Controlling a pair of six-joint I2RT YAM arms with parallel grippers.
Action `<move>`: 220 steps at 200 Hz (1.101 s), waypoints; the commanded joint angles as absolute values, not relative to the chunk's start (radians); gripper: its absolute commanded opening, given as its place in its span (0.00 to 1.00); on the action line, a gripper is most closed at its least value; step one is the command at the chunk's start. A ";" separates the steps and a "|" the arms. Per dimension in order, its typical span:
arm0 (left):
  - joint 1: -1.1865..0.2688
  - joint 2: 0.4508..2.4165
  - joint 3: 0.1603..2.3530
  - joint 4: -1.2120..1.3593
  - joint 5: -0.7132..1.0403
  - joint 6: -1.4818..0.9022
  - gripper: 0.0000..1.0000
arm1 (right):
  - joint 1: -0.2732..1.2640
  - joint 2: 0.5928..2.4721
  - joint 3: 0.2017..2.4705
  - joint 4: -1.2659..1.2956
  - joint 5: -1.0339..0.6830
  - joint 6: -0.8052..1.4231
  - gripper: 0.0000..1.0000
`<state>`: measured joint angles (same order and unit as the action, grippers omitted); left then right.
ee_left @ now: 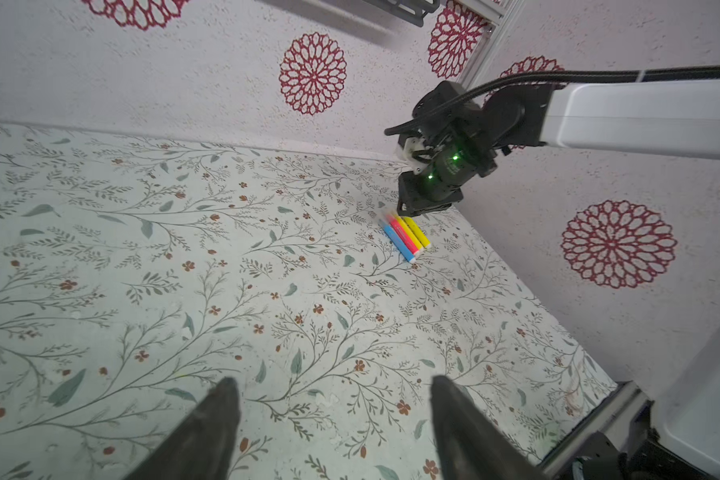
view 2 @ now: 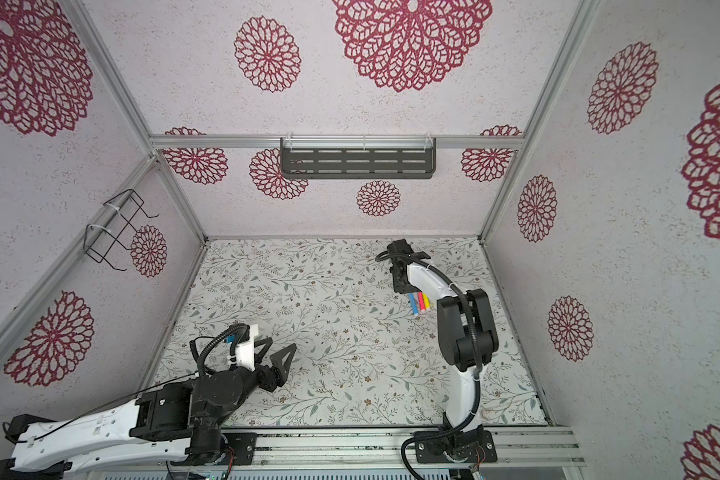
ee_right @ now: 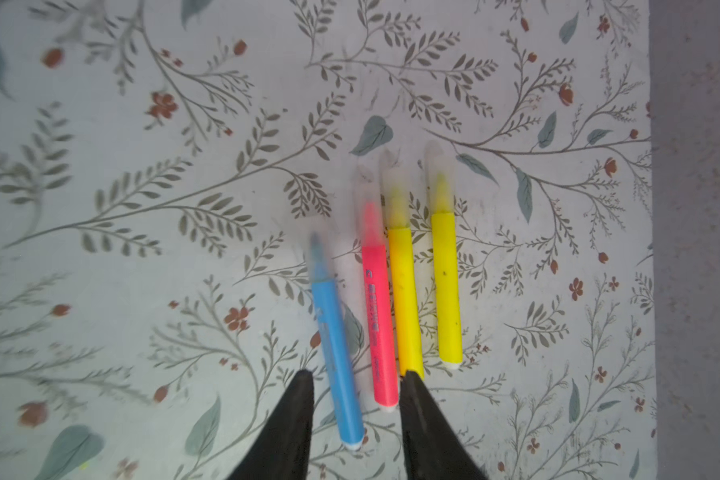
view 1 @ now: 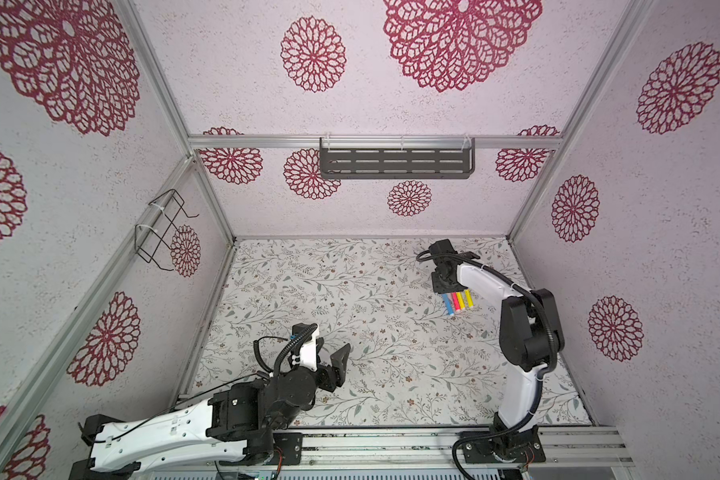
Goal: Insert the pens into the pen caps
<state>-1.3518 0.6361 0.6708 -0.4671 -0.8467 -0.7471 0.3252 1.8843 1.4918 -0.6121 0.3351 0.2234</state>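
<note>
Pens (ee_right: 376,311) in row — right gripper (ee_right: 356,372) parted above, empty.

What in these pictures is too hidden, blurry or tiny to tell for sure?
- Pen caps: right wrist view, blurred and nearly see-through; whether they sit fully on cannot be told.
- Pens: both top views, far ends hidden under the right arm.
- Right claw: right wrist view, only the fingertips show; the picture's edge cuts off the rest.
</note>
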 commanded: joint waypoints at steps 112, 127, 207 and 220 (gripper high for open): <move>-0.994 0.731 0.713 -0.169 -0.999 -0.328 0.99 | 0.321 1.390 1.179 -0.123 -0.051 0.227 0.41; -0.932 0.753 0.690 -0.153 -1.002 -0.310 0.99 | 0.321 1.332 1.097 -0.037 -0.003 0.225 0.43; -0.829 0.866 0.620 -0.149 -1.191 -0.327 0.99 | 0.321 0.969 0.582 0.269 0.349 0.190 0.99; -0.820 0.875 0.607 -0.144 -1.216 -0.328 0.99 | 0.321 0.912 0.500 0.271 0.401 0.183 0.95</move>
<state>-0.8440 0.8661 0.6266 -0.1825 -1.1339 -0.3431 0.3237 0.9993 0.5953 0.2035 0.2283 0.2077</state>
